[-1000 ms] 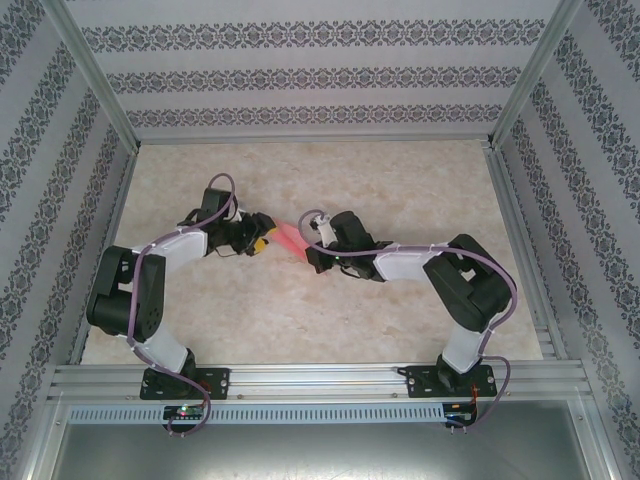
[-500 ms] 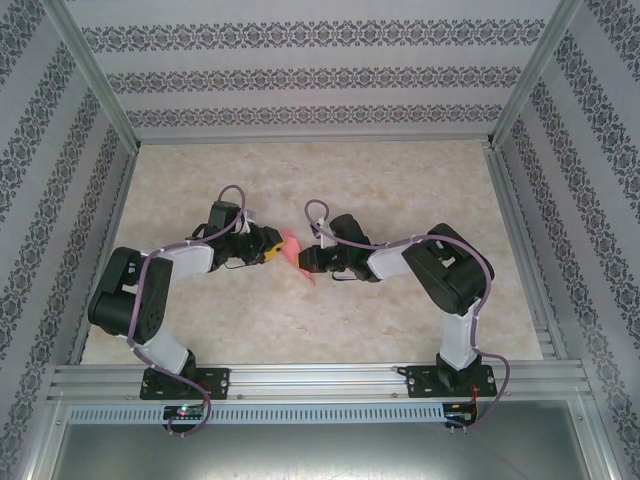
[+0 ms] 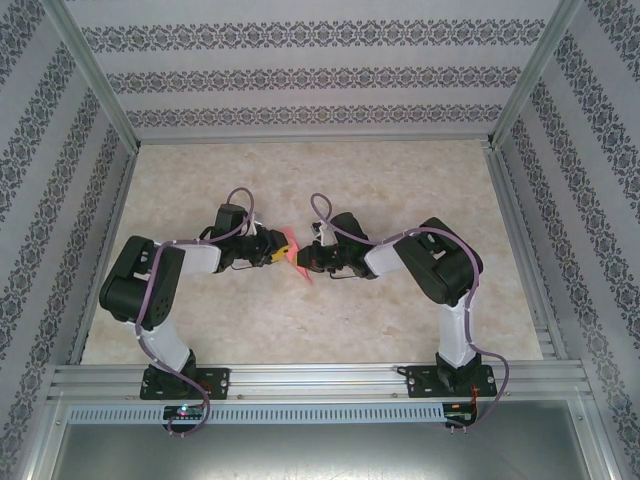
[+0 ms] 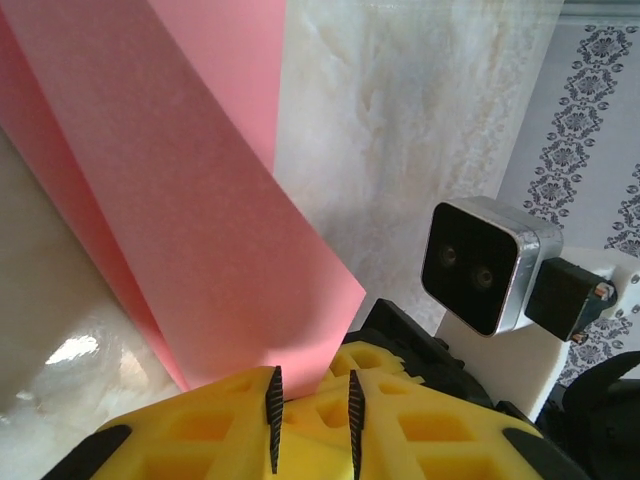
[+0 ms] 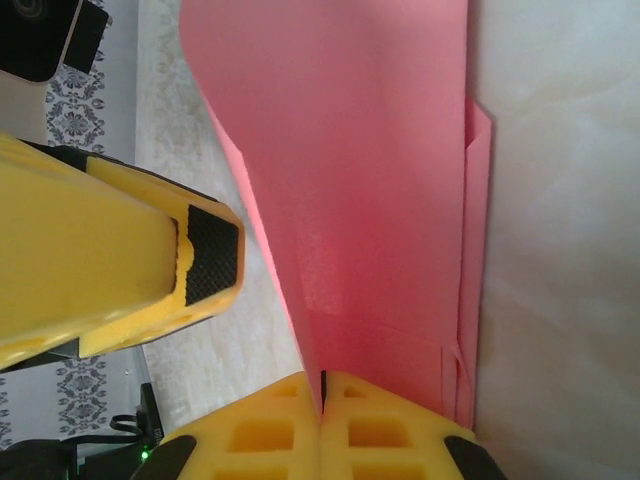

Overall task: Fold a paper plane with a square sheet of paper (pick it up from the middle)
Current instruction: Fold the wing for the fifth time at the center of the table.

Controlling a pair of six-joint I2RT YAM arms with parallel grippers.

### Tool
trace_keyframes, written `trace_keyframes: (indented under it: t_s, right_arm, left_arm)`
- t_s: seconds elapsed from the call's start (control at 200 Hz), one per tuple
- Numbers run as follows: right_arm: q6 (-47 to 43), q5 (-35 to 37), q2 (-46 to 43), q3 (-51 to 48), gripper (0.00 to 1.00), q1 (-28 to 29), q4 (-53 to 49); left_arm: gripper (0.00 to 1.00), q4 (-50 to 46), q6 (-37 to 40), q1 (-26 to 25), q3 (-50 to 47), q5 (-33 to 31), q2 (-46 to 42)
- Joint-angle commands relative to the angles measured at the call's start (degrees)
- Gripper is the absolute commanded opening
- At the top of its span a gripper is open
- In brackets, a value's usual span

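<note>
Here, narrow salmon-pink paper plane (image 5: 370, 180); layered folds

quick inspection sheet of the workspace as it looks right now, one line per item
surface: marbled beige table, no marks seen
job's things: folded pink paper, between the two grippers mid-table, with layered folds along one edge
clutter: nothing seen
grippers: right gripper is shut on the paper; left gripper has its jaws narrowly apart, with the paper just beyond its fingertips
cables: purple cables run along both arms and loop up near the wrists, apart from the paper
surroundings: patterned wallpaper walls on three sides, aluminium rail at the near edge carrying the arm bases
</note>
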Motion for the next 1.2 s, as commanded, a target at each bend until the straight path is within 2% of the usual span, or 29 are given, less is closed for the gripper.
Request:
trace_keyframes:
  t_s: [0.0, 0.47, 0.619, 0.694, 0.984, 1.194]
  right_arm:
    - [0.54, -1.69, 0.95, 1.51, 0.00, -0.72, -1.36]
    - [-1.27, -2.20, 1.40, 2.92, 0.00, -1.08, -6.00]
    - [-2.72, -3.71, 0.54, 3.32, 0.16, -1.11, -6.39]
    - [-3.65, -4.65, -0.04, 3.45, 0.20, -1.16, -6.39]
    - [-11.66, -3.55, -3.87, 4.75, 0.30, -1.50, -16.54]
    - [-20.99, 2.62, -8.13, 5.62, 0.36, -0.49, -28.24]
  left_arm:
    - [0.27, 2.94, -0.28, -0.67, 0.95, 0.87, 1.27]
    - [0.23, 0.63, 1.56, -0.76, 2.70, -1.40, 5.48]
    - [0.21, -1.29, 1.93, -0.79, 3.44, -2.28, 6.19]
    - [0.21, -2.08, 2.02, -0.79, 3.76, -2.62, 6.64]
    - [0.20, -4.65, 2.02, -0.82, 4.98, -3.27, 8.52]
    - [0.19, -5.29, 1.93, -0.75, 5.22, -3.52, 9.08]
